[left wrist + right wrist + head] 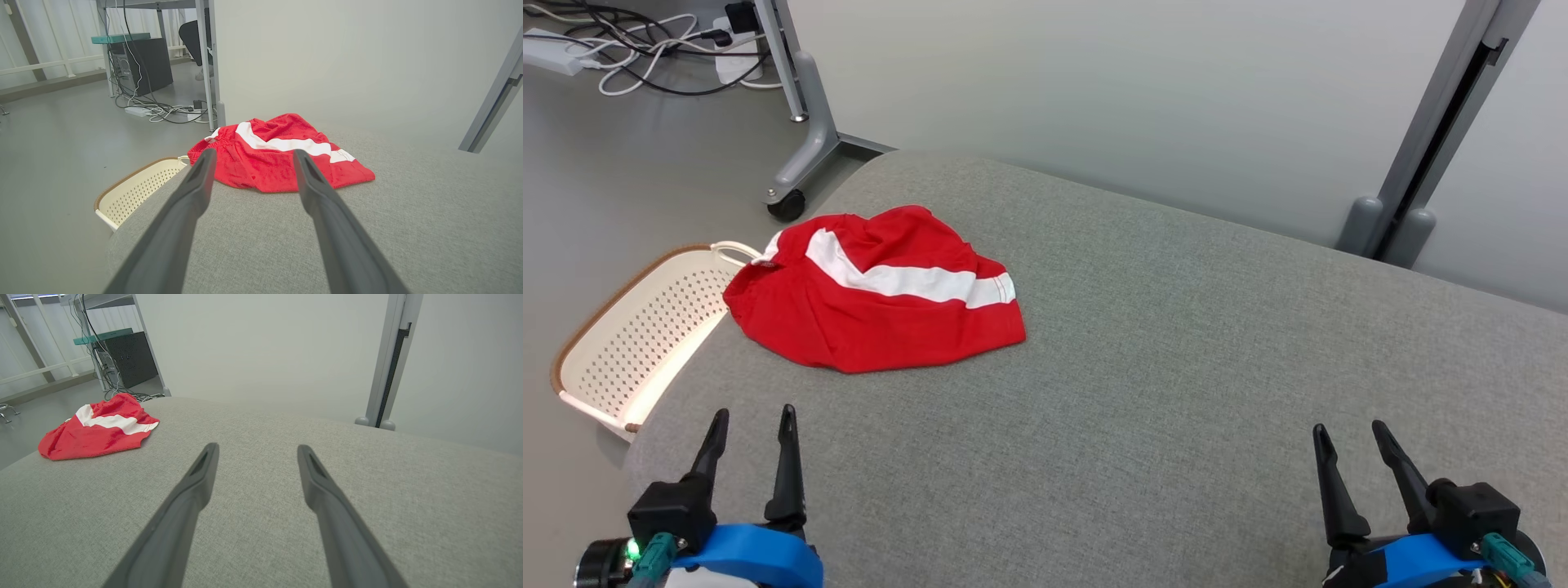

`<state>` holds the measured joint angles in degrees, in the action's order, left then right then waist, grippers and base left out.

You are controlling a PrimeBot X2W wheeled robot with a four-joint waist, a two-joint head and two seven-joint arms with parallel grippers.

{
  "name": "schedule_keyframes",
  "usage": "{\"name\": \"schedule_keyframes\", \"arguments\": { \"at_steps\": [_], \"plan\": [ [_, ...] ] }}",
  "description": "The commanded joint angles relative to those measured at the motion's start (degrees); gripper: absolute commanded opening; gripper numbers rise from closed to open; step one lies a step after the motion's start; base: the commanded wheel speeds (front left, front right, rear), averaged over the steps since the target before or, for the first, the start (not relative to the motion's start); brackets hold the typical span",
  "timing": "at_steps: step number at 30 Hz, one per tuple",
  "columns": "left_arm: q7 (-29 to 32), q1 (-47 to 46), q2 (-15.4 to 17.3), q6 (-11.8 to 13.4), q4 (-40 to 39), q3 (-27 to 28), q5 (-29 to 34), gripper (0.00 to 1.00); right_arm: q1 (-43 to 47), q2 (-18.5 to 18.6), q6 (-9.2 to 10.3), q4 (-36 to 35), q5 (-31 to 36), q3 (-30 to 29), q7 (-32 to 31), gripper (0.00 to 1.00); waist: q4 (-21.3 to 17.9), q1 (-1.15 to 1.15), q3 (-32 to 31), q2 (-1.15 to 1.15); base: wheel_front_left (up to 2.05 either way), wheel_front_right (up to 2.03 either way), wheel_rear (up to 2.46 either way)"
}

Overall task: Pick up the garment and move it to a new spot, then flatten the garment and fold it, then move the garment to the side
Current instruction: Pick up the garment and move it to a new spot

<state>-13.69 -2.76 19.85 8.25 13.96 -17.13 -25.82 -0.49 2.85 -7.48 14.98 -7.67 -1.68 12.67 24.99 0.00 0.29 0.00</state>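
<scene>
Two grippers hang low over the grey pad [1176, 367], and none of the job looks done yet. The red garment [874, 290] with the white stripe lies in a crumpled heap on the far left part of the pad, close to the edge. Just past that edge sits a cream basket [645, 327] with little holes. No gripper touches the garment. I think all the steps are left to do: pick the garment up, carry it to a new spot, smooth it flat, fold it, and move it to the side.

The left gripper [753, 411] is at the near left corner of the pad. Its two long dark fingers point forward, toward the garment. They are spread wide apart with nothing between them. In the left wrist view the garment sits right ahead, past the two tips, and does not touch them. I think this gripper is the one best placed to reach first.

The right gripper [1348, 427] is at the near right side of the pad, well apart from the garment. Its fingers are spread wide too and hold nothing. They point forward over bare grey cloth. In the right wrist view the garment is far off to the left
</scene>
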Motion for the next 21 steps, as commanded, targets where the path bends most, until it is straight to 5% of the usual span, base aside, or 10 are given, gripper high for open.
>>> {"name": "schedule_keyframes", "arguments": {
  "at_steps": [1,6,11,21],
  "plan": [
    [0.42,-1.15,0.78,-0.37,-0.54,0.66,-0.61,1.0,-0.14,0.1,-0.03,-0.04,-0.17,0.15,0.15,1.0,-0.28,0.0,0.17,0.0,0.0,0.0,0.0],
    [2.3,-5.2,3.93,-0.96,-2.74,2.93,-1.37,1.0,-0.94,0.1,-0.03,-0.75,0.48,0.47,-0.27,1.0,-1.78,0.0,1.3,0.0,0.0,0.0,0.0],
    [10.93,-11.82,7.66,-0.99,-3.09,5.12,-3.65,1.0,-2.03,0.1,-0.03,-2.08,1.09,1.01,-1.14,1.0,-4.52,0.0,4.17,0.0,0.0,0.0,0.0],
    [21.12,-23.67,13.93,-4.86,9.85,10.54,-10.94,1.0,-5.81,1.24,-0.02,-6.18,2.33,3.37,-3.42,1.0,-15.14,0.0,13.86,0.0,0.0,0.0,0.0]
  ]
}}
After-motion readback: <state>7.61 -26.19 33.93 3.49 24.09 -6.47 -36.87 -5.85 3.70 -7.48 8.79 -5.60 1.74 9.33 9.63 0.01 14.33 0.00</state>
